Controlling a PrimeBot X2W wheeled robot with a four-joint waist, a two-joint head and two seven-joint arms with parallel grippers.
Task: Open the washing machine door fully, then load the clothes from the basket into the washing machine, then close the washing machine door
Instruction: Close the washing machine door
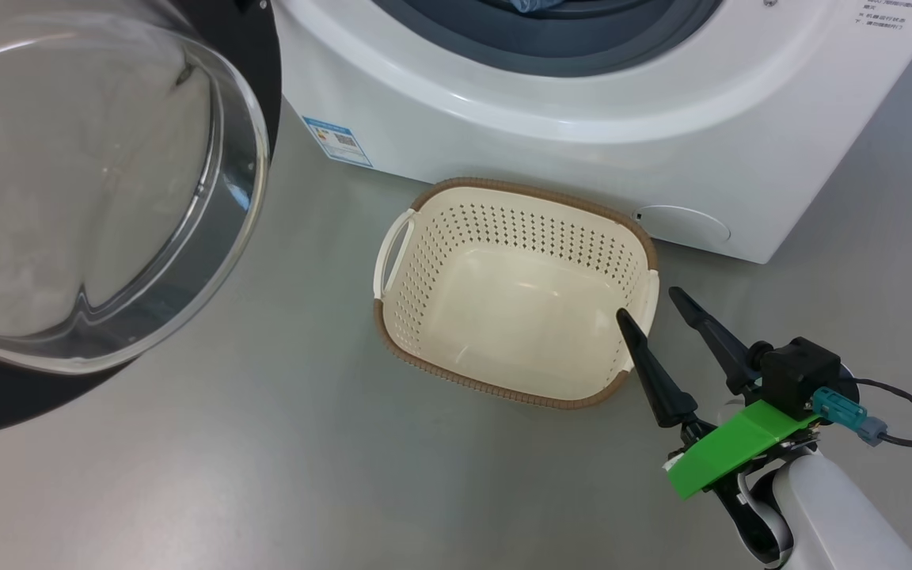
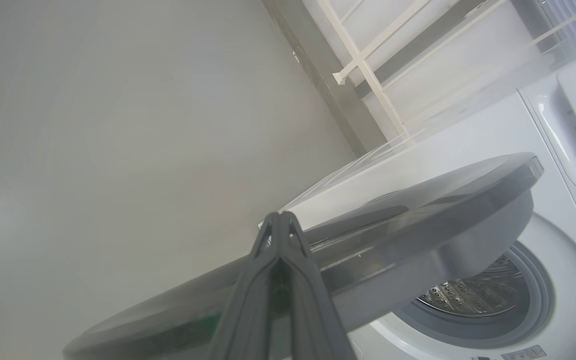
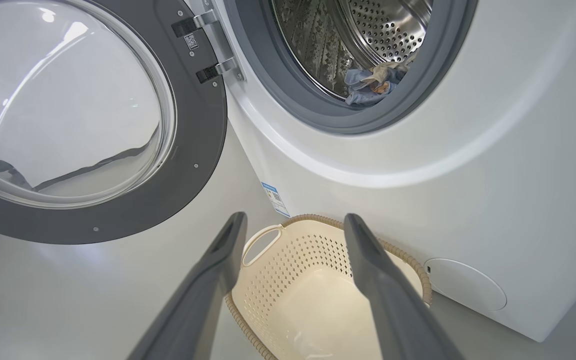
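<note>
The washing machine [image 1: 551, 103] stands with its door [image 1: 100, 198] swung open to the left, glass bowl facing me. Light blue clothes [image 3: 370, 82] lie in the steel drum [image 3: 388, 30]. On the floor in front, the cream basket [image 1: 515, 289] holds nothing. My right gripper [image 1: 650, 305] is open, with one fingertip over the basket's right rim and the other just outside it. In the right wrist view the right gripper [image 3: 294, 217] points over the basket [image 3: 313, 280] toward the machine [image 3: 493, 150]. My left gripper [image 2: 279, 216] is shut on nothing, at the outer side of the door [image 2: 418, 210]; contact cannot be told.
Grey floor [image 1: 266, 459] lies around the basket. A blue-and-white label [image 1: 337, 142] marks the machine's lower left corner, and a round filter cover [image 1: 682, 226] sits at its lower right. A pale wall [image 2: 118, 125] stands behind the door.
</note>
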